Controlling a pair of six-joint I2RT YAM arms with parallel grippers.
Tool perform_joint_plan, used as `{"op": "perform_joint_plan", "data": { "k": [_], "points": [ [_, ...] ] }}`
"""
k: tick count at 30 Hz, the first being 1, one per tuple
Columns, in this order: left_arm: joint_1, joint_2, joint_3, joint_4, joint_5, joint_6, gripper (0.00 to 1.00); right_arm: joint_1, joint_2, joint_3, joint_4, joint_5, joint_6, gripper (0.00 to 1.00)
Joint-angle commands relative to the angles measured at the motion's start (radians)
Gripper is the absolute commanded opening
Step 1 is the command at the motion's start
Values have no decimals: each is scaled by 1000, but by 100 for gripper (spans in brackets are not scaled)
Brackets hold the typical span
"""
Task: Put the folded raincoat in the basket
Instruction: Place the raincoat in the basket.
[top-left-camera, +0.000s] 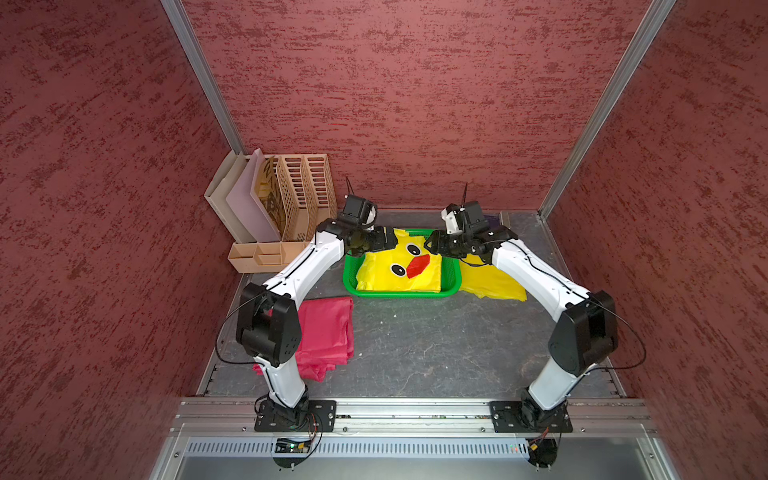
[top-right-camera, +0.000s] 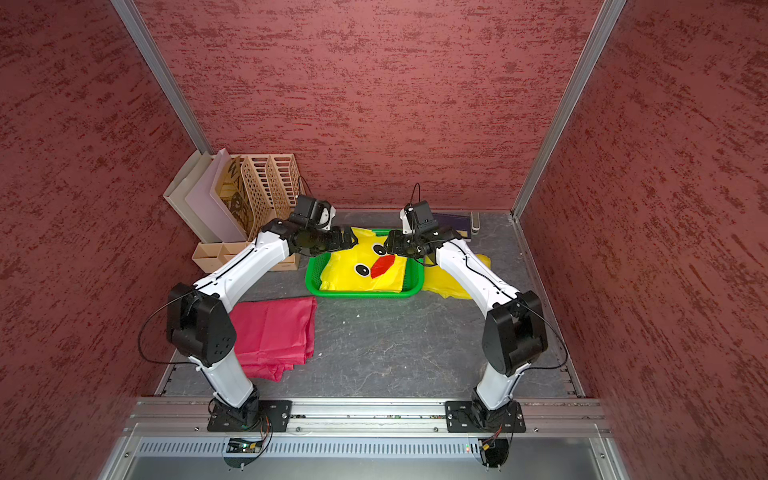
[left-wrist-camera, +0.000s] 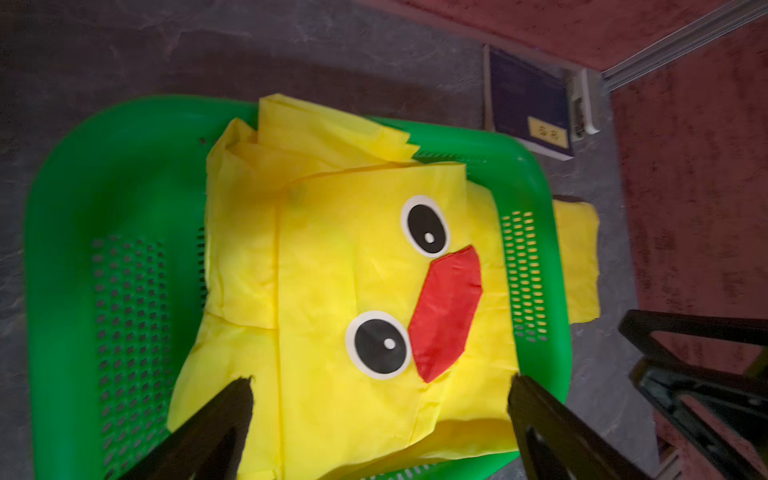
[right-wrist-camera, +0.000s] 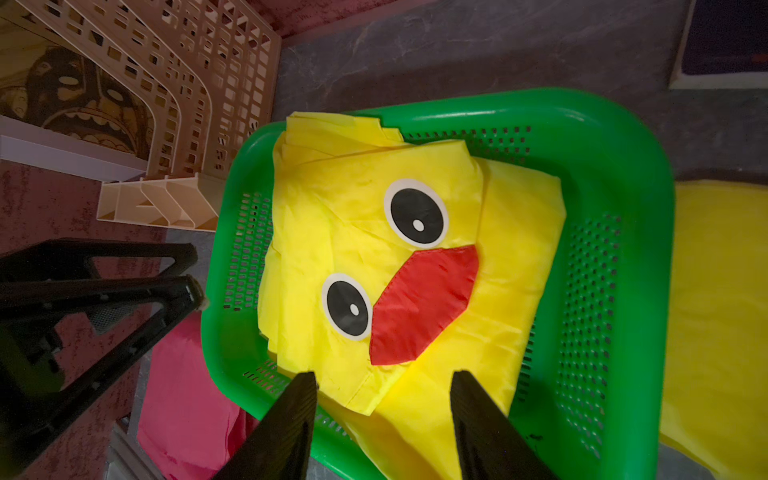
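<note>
The folded yellow raincoat with its duck face lies inside the green perforated basket, just under both tools. The left tool is spread wide and empty. The right tool stands apart too, gripping nothing. The scuffed grey surface is boxed in by mottled red walls.

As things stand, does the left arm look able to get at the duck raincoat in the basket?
Likely yes: the left gripper hangs open just over the raincoat, which lies uncovered in the basket, nothing between them.
</note>
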Motion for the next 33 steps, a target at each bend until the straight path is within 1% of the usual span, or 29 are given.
{"op": "perform_joint_plan", "data": {
  "k": [1,3,6,9,11,15,20,24,30,33],
  "points": [
    [-18,-36,-25,191,130,-37,97,-1,-9,11,30,-31,-14,51],
    [-23,-14,-29,253,144,-53,93,-1,4,10,42,-43,-6,45],
    [-21,48,-20,305,145,-90,90,0,28,-3,79,-69,13,31],
    [-12,112,-9,316,130,-138,90,0,49,-28,134,-85,39,24],
    [-4,147,-17,353,133,-168,90,0,69,-34,157,-94,50,21],
    [4,210,-12,370,101,-200,89,1,116,-34,173,-87,59,19],
    [21,272,-20,375,99,-215,89,1,175,-40,190,-92,56,19],
    [26,331,15,354,103,-213,89,1,221,-41,192,-101,46,19],
    [37,383,39,357,108,-221,89,0,235,-37,189,-92,25,20],
    [38,388,94,291,77,-209,90,0,236,6,163,-81,-4,21]
  ]
}}
